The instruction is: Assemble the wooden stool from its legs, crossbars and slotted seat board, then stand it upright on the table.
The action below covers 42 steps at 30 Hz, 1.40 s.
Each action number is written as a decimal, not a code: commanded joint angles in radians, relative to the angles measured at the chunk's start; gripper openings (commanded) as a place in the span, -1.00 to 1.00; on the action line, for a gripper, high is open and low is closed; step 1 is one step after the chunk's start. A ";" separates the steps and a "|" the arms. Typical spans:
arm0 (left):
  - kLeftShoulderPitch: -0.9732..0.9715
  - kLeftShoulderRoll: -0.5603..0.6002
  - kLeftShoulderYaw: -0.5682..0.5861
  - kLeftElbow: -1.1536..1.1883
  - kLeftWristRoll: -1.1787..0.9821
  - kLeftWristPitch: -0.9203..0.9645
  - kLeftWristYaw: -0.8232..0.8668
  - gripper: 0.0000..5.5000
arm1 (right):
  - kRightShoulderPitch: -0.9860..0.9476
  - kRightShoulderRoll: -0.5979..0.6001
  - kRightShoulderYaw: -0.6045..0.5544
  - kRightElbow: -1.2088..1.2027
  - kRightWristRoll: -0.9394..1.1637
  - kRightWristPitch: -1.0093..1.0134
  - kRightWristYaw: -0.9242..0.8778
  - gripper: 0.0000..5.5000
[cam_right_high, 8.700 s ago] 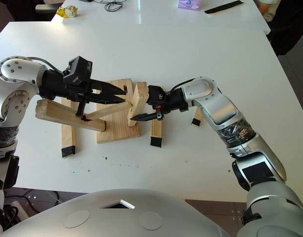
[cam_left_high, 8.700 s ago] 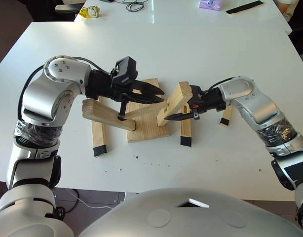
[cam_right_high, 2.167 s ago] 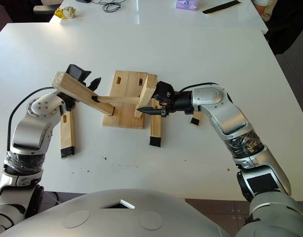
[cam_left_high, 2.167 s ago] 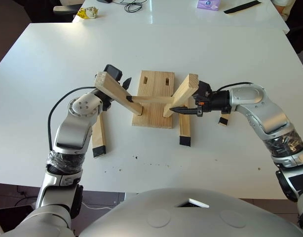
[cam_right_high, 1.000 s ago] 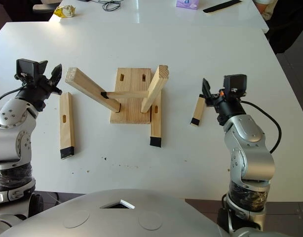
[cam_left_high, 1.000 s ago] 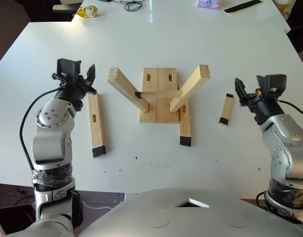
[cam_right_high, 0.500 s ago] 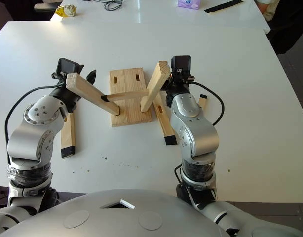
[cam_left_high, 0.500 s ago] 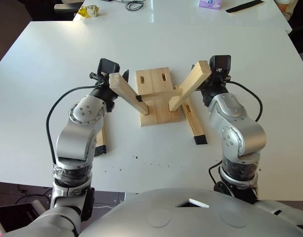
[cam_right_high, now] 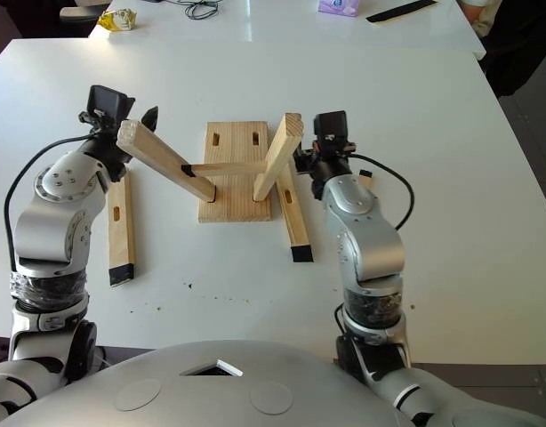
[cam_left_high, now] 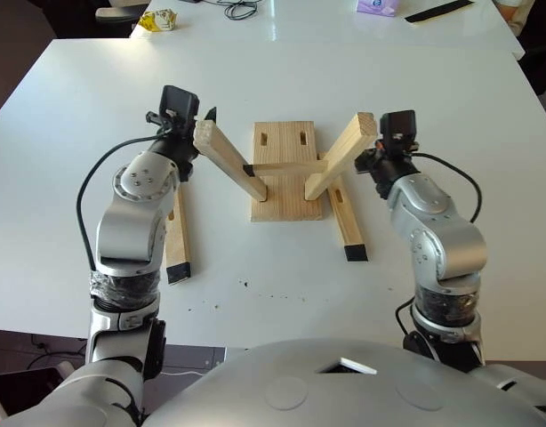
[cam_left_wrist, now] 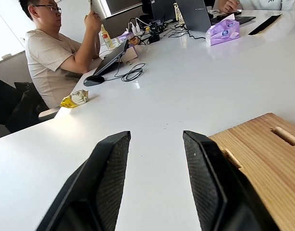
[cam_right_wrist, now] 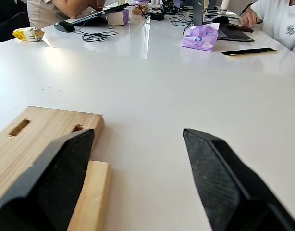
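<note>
White table (cam_left_high: 362, 71) underneath, and both claws hang released over it, nothing between their fingers: the left gripper (cam_left_wrist: 154, 137) sits just behind the raised end of the left slanted leg (cam_left_high: 228, 158), the right gripper (cam_right_wrist: 138, 132) by the raised end of the right slanted leg (cam_left_high: 342, 156). Both legs stand in the seat board (cam_left_high: 286, 142) — flat at mid-table — joined by a crossbar (cam_left_high: 286, 166). The left loose leg (cam_left_high: 177, 236) lies flat beside the board, the right loose leg (cam_left_high: 349, 222) just beside its other edge.

Rounded silver arms (cam_left_high: 135, 191), looping black cables (cam_left_high: 78, 209), wedge-fingered black left claw (cam_left_wrist: 155, 137) and right claw (cam_right_wrist: 138, 132).
</note>
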 commanded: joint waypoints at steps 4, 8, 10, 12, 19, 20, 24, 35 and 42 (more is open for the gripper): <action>0.040 0.056 -0.003 0.130 0.059 -0.164 -0.038 -0.26 | 0.120 -0.143 0.011 0.096 -0.007 -0.132 0.145 0.24; 0.070 0.048 -0.026 0.176 0.075 -0.233 -0.050 -0.26 | 0.110 -0.136 0.053 0.179 -0.006 -0.225 0.190 0.24; 0.079 0.044 -0.031 0.190 0.082 -0.256 -0.052 -0.26 | 0.109 -0.130 0.081 0.181 -0.002 -0.245 0.212 0.24; 0.082 0.040 -0.031 0.203 0.084 -0.271 -0.052 -0.26 | 0.113 -0.125 0.120 0.170 0.002 -0.259 0.239 0.24; 0.082 0.016 -0.033 0.210 0.087 -0.291 -0.042 -0.26 | 0.123 -0.125 0.202 0.241 -0.026 -0.302 0.279 0.24; 0.084 0.012 -0.035 0.208 0.089 -0.291 -0.040 -0.26 | 0.123 -0.125 0.208 0.263 -0.033 -0.314 0.278 0.24; 0.086 0.001 -0.035 0.207 0.094 -0.292 -0.039 -0.26 | 0.127 -0.125 0.212 0.362 -0.048 -0.369 0.279 0.24; 0.105 0.001 -0.011 0.203 0.098 -0.297 -0.029 -0.26 | 0.194 -0.164 0.076 0.377 -0.039 -0.421 0.266 0.24; 0.140 0.002 0.013 0.178 0.100 -0.294 -0.018 -0.26 | 0.269 -0.246 -0.001 0.292 -0.035 -0.383 0.306 0.24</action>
